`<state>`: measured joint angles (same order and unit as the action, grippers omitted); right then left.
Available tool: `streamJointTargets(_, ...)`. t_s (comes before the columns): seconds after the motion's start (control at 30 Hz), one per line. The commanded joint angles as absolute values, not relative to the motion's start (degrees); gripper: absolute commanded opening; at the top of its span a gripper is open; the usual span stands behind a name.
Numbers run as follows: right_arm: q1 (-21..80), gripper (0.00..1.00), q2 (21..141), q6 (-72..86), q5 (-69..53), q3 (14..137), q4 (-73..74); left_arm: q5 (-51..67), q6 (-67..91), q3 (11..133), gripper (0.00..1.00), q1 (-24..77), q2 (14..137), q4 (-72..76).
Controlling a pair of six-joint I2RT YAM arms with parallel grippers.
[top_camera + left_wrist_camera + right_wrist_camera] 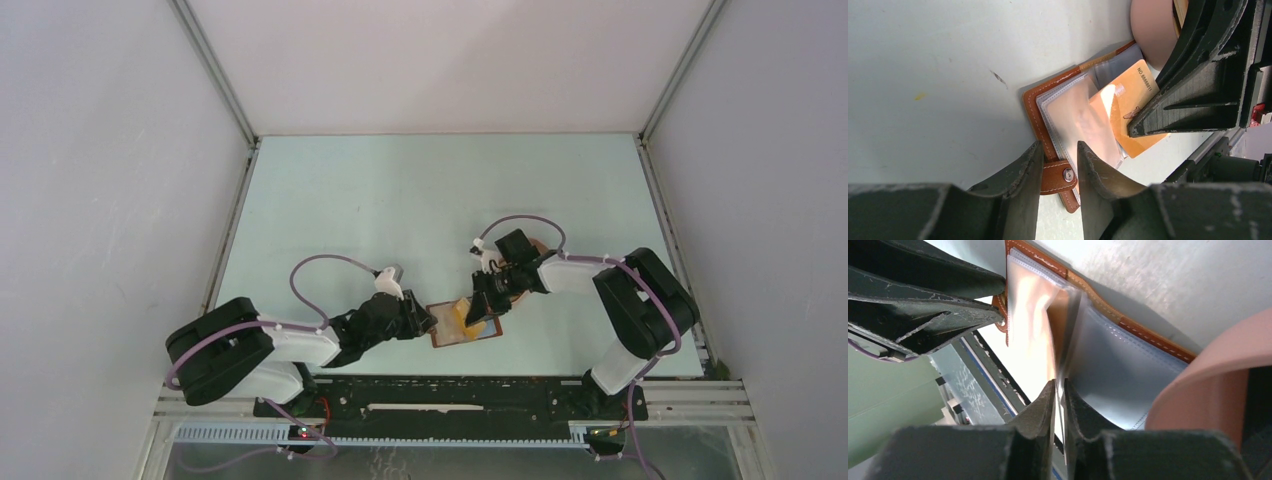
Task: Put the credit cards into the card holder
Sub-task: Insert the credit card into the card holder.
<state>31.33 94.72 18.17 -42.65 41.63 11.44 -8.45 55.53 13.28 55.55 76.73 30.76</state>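
We're seeing both arms stretching inward: left gripper [1058, 152] open around the reddish-brown leather card holder's tab, right gripper [1060, 390] pinching a yellow-orange plastic card [1134, 97].

I see the brown card holder [445, 328] lying open at lower centre, an orange card [1133, 86] tilted in its sleeves.

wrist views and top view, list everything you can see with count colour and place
card holder: 1, reddish-brown, lying open at the table's near middle
orange card: 1, yellow-orange, partly in the holder's clear sleeves
tray: 1, pink, next to the holder, by the right arm
table: 1, pale blue-green
left pincer: 1, black, part open around the holder's snap tab
right pincer: 1, black, closed on the orange card's edge
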Motion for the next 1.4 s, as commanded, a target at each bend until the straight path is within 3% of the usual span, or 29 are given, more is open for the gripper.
streamJointTargets(0.0, 30.5, 0.22, 93.4, 17.5, -41.3, 41.7, 10.1, -10.0, 54.6, 12.8, 0.37, 55.9, 77.5, 24.3)
streamJointTargets(0.43, 30.1, 0.38, 94.1, 16.4, -42.2, 43.3, 12.4, -9.3, 54.1, 12.6, 0.37, 55.9, 76.3, 24.4)
streamJointTargets(0.8, 29.9, 0.44, 94.2, 15.1, -41.5, 44.1, 14.4, -8.5, 54.0, 13.1, 0.36, 55.9, 76.7, 24.2)
streamJointTargets(0.87, 30.0, 0.39, 94.3, 15.5, -41.2, 44.1, 14.3, -8.4, 54.1, 13.1, 0.36, 56.0, 76.7, 24.3)
streamJointTargets(1.0, 29.9, 0.18, 94.6, 17.1, -40.5, 44.0, 13.8, -7.7, 54.3, 13.6, 0.35, 56.2, 77.4, 24.9)
streamJointTargets(1.13, 29.5, 0.05, 95.5, 18.4, -40.9, 44.0, 13.6, -7.7, 54.6, 13.8, 0.34, 56.3, 78.0, 25.1)
streamJointTargets(1.2, 29.3, 0.00, 96.0, 19.4, -41.6, 43.6, 12.8, -7.6, 54.6, 13.9, 0.34, 56.3, 78.0, 25.2)
streamJointTargets(1.37, 28.6, 0.00, 97.3, 21.3, -43.2, 42.9, 11.1, -6.9, 54.9, 13.6, 0.34, 56.3, 78.5, 26.7)
